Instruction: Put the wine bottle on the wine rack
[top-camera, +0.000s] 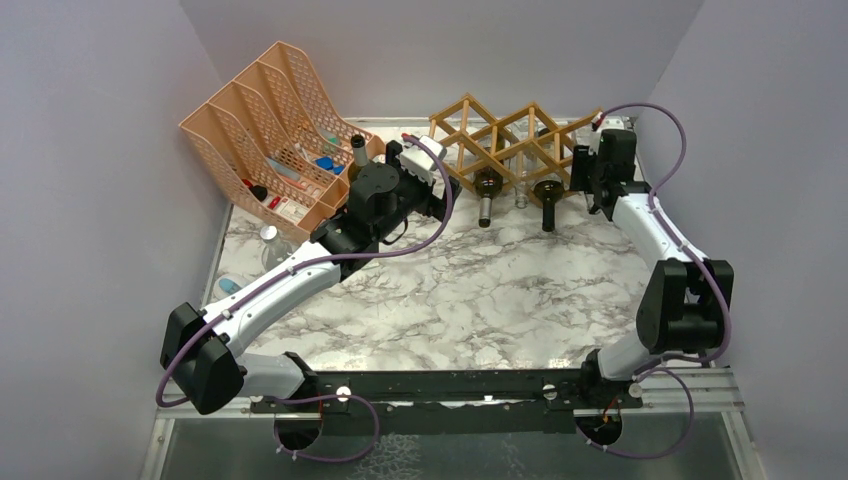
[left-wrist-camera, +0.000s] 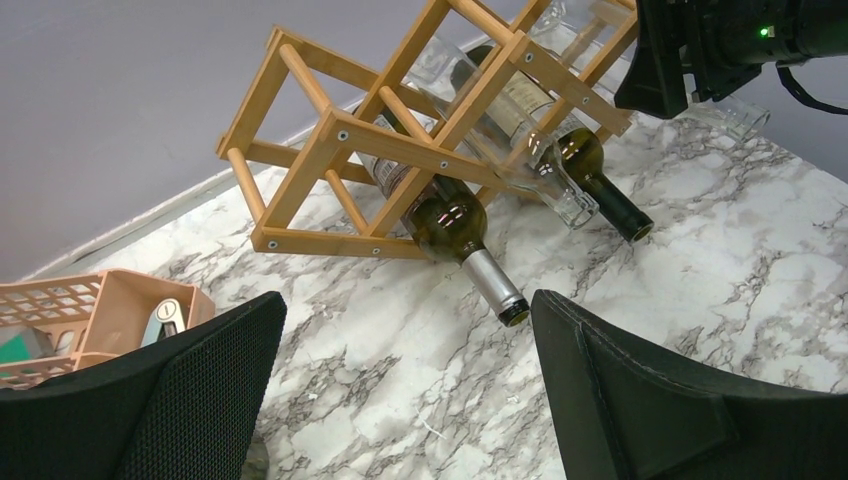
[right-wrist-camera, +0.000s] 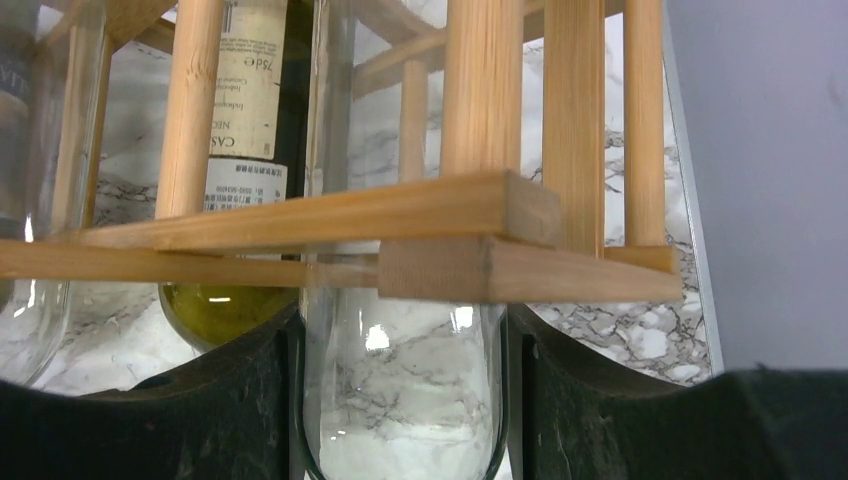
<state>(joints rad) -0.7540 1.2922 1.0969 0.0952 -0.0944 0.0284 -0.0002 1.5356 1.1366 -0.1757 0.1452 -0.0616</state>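
Clear bottle (right-wrist-camera: 405, 400) between right fingers (right-wrist-camera: 620, 420), at wine rack (right-wrist-camera: 450, 230) edge.

Soft, even light from overhead fills all three views, leaving only faint shadows on the table (top-camera: 480, 300). In the right wrist view small glare spots dot the clear bottle (right-wrist-camera: 400, 400) near 6 o'clock, and the close dark fingers (right-wrist-camera: 150, 420) there look blurred.

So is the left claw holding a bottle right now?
No, the left gripper stands wide open with nothing between its jaws.
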